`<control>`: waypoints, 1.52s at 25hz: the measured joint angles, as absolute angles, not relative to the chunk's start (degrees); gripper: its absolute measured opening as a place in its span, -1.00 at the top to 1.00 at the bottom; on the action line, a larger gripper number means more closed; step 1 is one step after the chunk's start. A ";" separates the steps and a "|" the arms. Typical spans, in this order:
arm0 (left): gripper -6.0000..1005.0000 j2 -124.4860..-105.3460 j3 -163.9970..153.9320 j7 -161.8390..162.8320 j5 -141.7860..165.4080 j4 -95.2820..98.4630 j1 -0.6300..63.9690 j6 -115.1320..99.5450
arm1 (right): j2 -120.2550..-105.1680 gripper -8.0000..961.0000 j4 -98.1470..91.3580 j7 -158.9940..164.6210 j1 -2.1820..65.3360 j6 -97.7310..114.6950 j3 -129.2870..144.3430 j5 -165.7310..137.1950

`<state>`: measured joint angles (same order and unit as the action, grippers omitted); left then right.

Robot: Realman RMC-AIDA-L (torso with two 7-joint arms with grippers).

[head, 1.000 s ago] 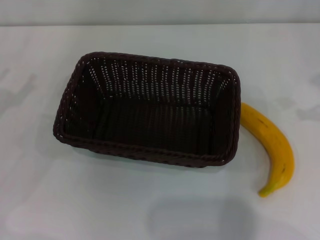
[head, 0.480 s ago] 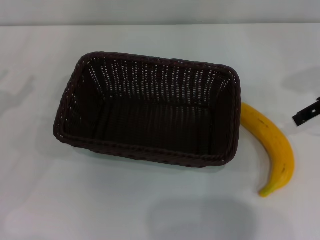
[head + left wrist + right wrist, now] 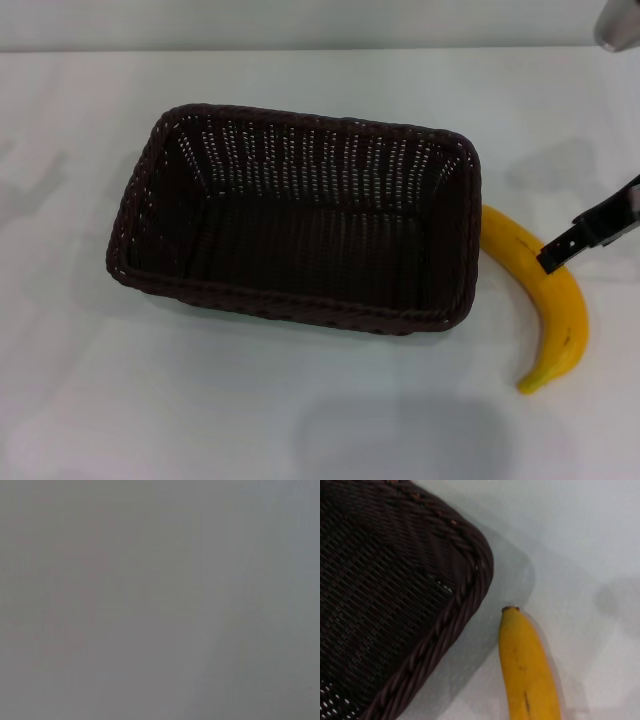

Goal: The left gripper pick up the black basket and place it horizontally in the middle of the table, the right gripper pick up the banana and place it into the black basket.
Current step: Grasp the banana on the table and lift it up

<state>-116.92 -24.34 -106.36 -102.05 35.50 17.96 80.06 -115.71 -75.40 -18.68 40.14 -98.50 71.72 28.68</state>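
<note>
The black basket lies lengthwise across the middle of the white table, open side up and empty. The yellow banana lies on the table just right of the basket, its greenish tip toward the front. The right gripper comes in from the right edge, its black fingertip over the banana's middle. The right wrist view shows the basket's corner and the banana's stem end close beside it, apart. The left gripper is out of view; the left wrist view shows only plain grey.
A silver-grey part of the right arm shows at the top right corner. The table's far edge meets a pale wall at the back. Bare tabletop lies left of and in front of the basket.
The right gripper has come in from the right edge and moved left, now over the banana. The basket and banana have not moved.
</note>
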 joint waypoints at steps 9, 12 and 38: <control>-0.78 -116.81 -24.34 -107.71 -102.17 35.65 17.70 80.06 | -115.85 -0.76 -72.81 -13.16 41.03 -96.56 79.06 28.48; -0.78 -116.76 -24.34 -107.74 -102.19 35.78 17.56 80.04 | -115.87 -0.75 -72.09 -11.47 41.28 -95.77 81.42 28.71; -0.78 -116.30 -24.34 -108.54 -103.75 35.40 17.33 80.23 | -115.57 -0.61 -67.66 -8.44 42.56 -93.97 87.98 24.75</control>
<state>-116.30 -24.34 -108.54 -103.75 35.40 17.33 80.23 -115.57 -67.66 -8.44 42.56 -93.97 87.98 24.75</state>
